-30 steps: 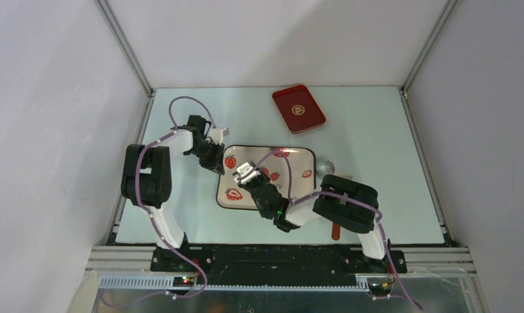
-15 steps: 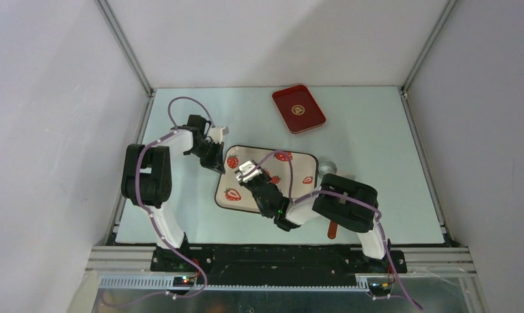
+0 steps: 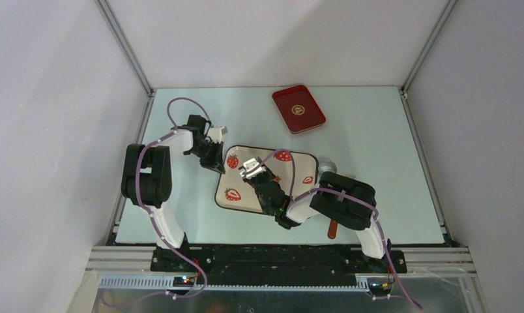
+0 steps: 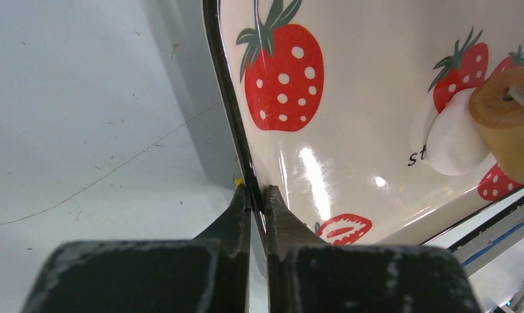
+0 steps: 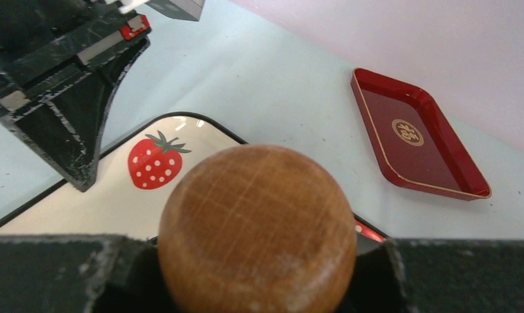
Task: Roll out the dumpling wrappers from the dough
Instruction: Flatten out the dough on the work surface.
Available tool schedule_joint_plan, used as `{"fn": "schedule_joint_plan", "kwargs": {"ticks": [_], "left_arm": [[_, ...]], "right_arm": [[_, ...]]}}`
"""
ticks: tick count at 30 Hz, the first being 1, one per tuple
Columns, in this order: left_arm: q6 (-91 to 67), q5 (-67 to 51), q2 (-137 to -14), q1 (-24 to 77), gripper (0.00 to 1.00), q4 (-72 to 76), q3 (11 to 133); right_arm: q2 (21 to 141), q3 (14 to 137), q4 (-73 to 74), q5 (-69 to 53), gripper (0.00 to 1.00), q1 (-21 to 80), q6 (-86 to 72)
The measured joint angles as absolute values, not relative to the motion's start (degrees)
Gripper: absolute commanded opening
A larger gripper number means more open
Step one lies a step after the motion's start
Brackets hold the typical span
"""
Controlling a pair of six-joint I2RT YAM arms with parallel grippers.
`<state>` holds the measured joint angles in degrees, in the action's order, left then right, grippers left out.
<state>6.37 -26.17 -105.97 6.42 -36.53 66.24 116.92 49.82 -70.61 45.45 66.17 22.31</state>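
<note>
A cream tray printed with strawberries (image 3: 292,195) lies mid-table. My left gripper (image 3: 215,163) is at its left edge, and in the left wrist view the left gripper (image 4: 257,195) is shut on the tray's black rim (image 4: 230,104). My right gripper (image 3: 253,171) hovers over the tray, shut on a wooden rolling pin (image 5: 256,228). The pin's far end (image 4: 507,124) rests on a white piece of dough (image 4: 451,140) beside a printed strawberry. In the top view the right gripper hides the dough. No separate dumpling wrappers show in any view.
A red tray (image 3: 298,108) sits at the table's far side, and it also shows as the red tray (image 5: 416,137) in the right wrist view. A small silvery cup (image 3: 326,167) stands just right of the strawberry tray. A reddish handle (image 3: 334,229) lies under the right arm.
The right gripper has carried the rolling pin a little farther across the tray. The tray has turned slightly. The left arm has stayed at the tray's left edge.
</note>
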Motion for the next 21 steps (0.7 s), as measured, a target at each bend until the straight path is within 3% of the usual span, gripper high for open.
{"fn": "schedule_joint_plan", "kwargs": {"ticks": [21], "left_arm": [[5.78,-27.24,-106.15,5.76,0.00,-36.51,66.24]], "right_arm": [[117.84,49.82,-74.65,45.65,0.00,71.31,21.76]]}}
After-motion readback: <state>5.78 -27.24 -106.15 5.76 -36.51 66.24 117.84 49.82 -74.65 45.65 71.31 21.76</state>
